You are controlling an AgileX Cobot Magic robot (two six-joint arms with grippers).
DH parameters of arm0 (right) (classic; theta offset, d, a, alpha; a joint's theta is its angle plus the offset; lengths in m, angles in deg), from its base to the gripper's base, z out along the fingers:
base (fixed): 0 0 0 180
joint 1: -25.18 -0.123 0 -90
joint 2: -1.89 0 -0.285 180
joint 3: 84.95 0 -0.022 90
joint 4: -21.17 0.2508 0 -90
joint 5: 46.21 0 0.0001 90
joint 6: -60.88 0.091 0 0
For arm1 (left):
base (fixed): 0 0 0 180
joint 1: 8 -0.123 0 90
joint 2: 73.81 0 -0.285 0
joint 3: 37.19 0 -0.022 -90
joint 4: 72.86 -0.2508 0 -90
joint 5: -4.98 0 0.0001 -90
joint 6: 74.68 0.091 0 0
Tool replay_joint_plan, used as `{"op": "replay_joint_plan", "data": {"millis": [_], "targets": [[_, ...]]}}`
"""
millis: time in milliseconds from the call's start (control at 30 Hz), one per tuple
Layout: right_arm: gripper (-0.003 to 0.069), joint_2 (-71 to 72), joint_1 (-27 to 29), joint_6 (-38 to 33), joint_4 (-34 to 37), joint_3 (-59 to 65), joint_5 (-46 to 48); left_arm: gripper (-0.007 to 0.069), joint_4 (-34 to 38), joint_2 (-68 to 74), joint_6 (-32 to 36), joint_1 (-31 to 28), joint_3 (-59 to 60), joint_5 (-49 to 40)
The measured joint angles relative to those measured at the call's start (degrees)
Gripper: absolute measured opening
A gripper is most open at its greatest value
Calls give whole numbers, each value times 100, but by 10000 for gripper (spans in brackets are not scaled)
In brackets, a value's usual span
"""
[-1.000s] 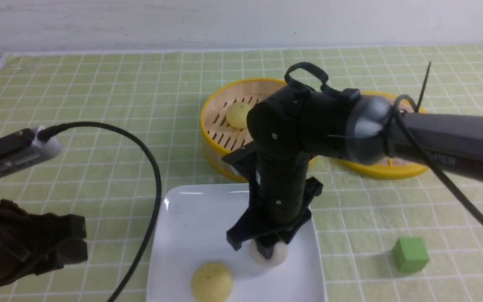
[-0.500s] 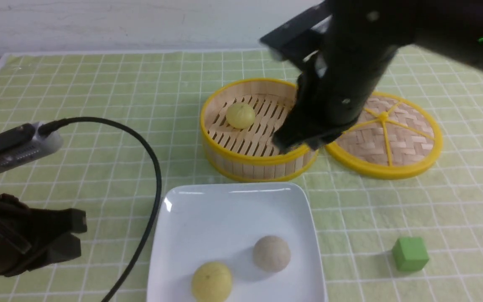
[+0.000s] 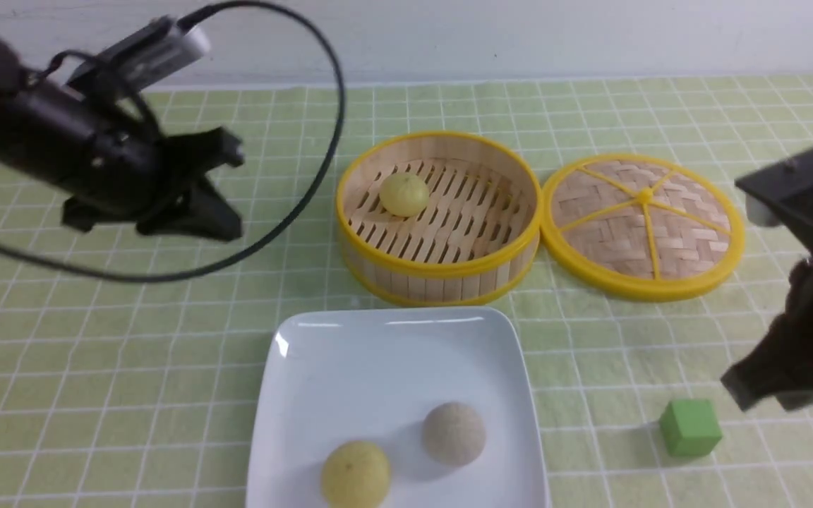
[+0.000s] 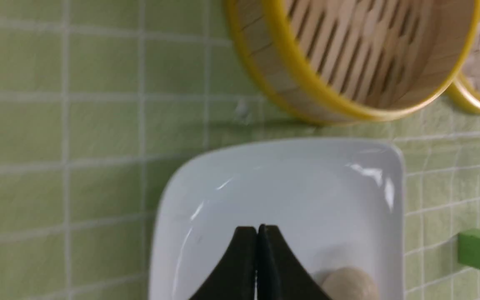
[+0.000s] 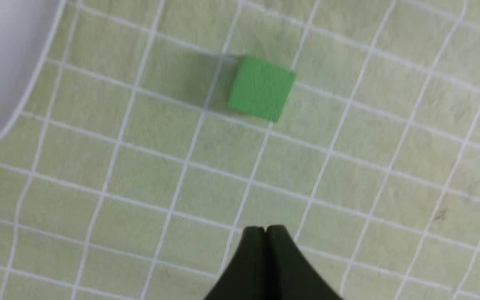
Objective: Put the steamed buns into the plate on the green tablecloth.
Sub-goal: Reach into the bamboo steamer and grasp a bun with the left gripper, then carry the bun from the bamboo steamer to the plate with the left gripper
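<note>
The white plate [image 3: 378, 374] lies on the green tablecloth [image 3: 131, 353] at the near middle. On it rest a pale yellow steamed bun [image 3: 355, 473] and a beige one [image 3: 454, 432]. Another yellow bun [image 3: 404, 194] sits in the bamboo steamer basket [image 3: 442, 271]. My left gripper [image 4: 257, 228] is shut and empty, raised at the far left; its wrist view looks down on the plate [image 4: 290, 183] and the beige bun [image 4: 350, 284]. My right gripper [image 5: 265, 228] is shut on nothing, over bare cloth at the right, near the green cube [image 5: 261, 88].
The woven round lid [image 3: 643, 222] lies flat to the right of the basket, touching it. A small green cube [image 3: 690, 427] stands on the cloth right of the plate, just below my right arm [image 3: 802, 339]. The left arm's cable loops over the far-left cloth.
My right gripper released the beige bun on the plate, shut, and swung away to the right edge. My left arm rose from the near left to the far left and shut its jaws.
</note>
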Motion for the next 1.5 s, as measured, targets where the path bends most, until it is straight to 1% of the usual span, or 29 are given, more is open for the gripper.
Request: {"op": "replay_joint_plan", "data": {"millis": [67,133,200,267,367,533,633,767,933,1033,1133,1167,1200,1267,1300,1367,1500], "targets": [[-15,7,11,73,121,249,-125,102,-111,580,-145,359,-791,5],[-15,7,11,99,179,326,-196,139,-169,854,-330,504,-1145,5],[-14,7,11,207,387,430,-445,230,-327,1578,-792,810,-2037,10],[-12,7,18,298,592,453,-741,295,-498,2125,-964,982,-2690,-5],[-10,7,18,339,884,453,-1151,355,-703,2756,-1035,1143,-3438,-28],[-8,7,18,356,1209,453,-1677,384,-994,3538,-987,1264,-4277,-63],[-5,7,18,356,1238,453,-1706,385,-1052,3722,-970,1264,-4374,-26],[-1,7,18,356,1238,453,-1732,376,-1233,3969,-969,1264,-4412,164],[2,7,18,356,1238,498,-1761,376,-1254,4153,-969,1264,-4412,387],[5,7,18,356,1238,680,-1779,354,-1248,4322,-1034,1264,-4425,545],[6,7,18,356,1227,816,-1779,287,-1242,4383,-1188,1264,-4443,567],[8,7,18,356,1221,905,-1779,210,-1231,4390,-1239,1264,-4456,525],[8,7,18,356,1219,925,-1779,176,-1231,4390,-1257,1264,-4462,497],[11,7,18,356,1214,962,-1777,72,-1231,4350,-1262,1264,-4478,342],[12,7,18,356,1214,976,-1765,44,-1231,4298,-1262,1264,-4478,245],[13,7,18,356,1199,981,-1766,23,-1271,4096,-1237,1264,-4478,-86],[13,7,18,356,1120,981,-1678,18,-1507,3410,-1077,1264,-4434,-721]]}}
